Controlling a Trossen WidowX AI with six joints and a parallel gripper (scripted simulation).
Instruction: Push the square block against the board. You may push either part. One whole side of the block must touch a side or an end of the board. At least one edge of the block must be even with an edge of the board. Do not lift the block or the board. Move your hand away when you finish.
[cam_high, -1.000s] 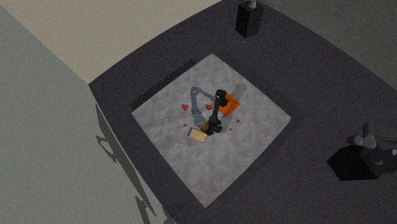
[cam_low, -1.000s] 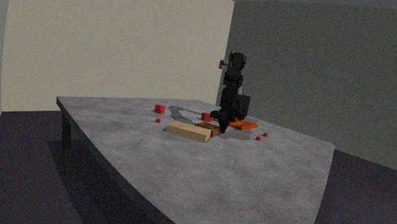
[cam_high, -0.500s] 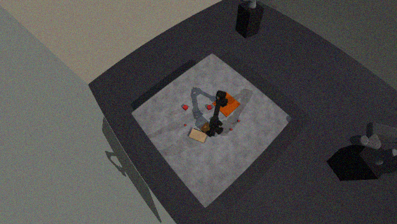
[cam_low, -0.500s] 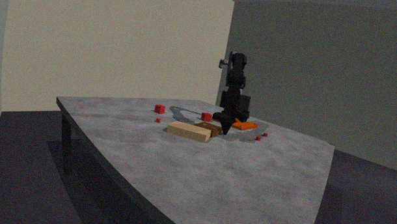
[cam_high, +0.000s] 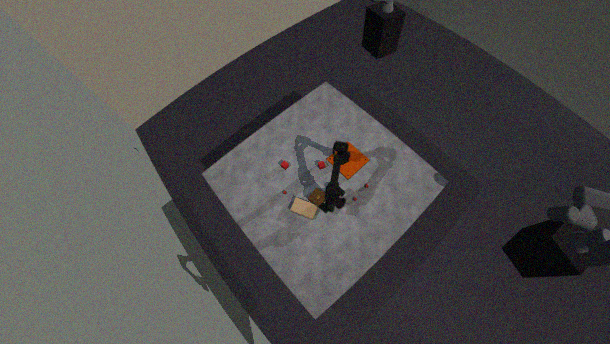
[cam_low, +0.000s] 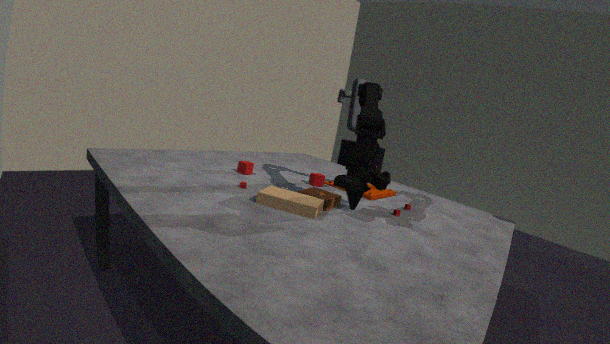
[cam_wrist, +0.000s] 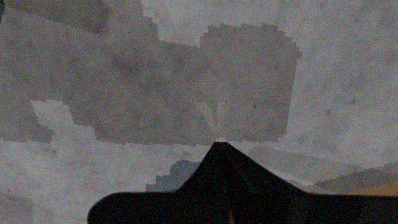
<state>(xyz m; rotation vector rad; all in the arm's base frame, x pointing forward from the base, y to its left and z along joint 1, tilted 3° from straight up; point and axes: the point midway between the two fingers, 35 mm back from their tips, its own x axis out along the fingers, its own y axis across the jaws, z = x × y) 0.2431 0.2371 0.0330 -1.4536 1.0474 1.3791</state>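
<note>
The tan board (cam_high: 304, 208) (cam_low: 289, 201) lies flat on the table. The brown square block (cam_high: 316, 195) (cam_low: 318, 192) lies close along the board's far long side, near its right end, and sticks out past that end in the exterior view. Whether a whole side touches the board, or any edges are even, I cannot tell. My gripper (cam_high: 325, 209) (cam_low: 353, 207) (cam_wrist: 219, 148) is shut and empty, pointing down low over the table, just right of the block. It partly hides the block's right side in the top view. An orange-brown sliver shows at the wrist view's lower right edge.
An orange plate (cam_high: 356, 161) (cam_low: 381, 194) lies under the arm's base. Two red cubes (cam_high: 284, 164) (cam_low: 245, 167) (cam_high: 321, 165) (cam_low: 316, 179) lie behind the parts. Small red cubes (cam_high: 284, 192) (cam_low: 243, 185) (cam_high: 366, 185) (cam_low: 408, 206) (cam_high: 355, 199) (cam_low: 397, 212) lie to either side.
</note>
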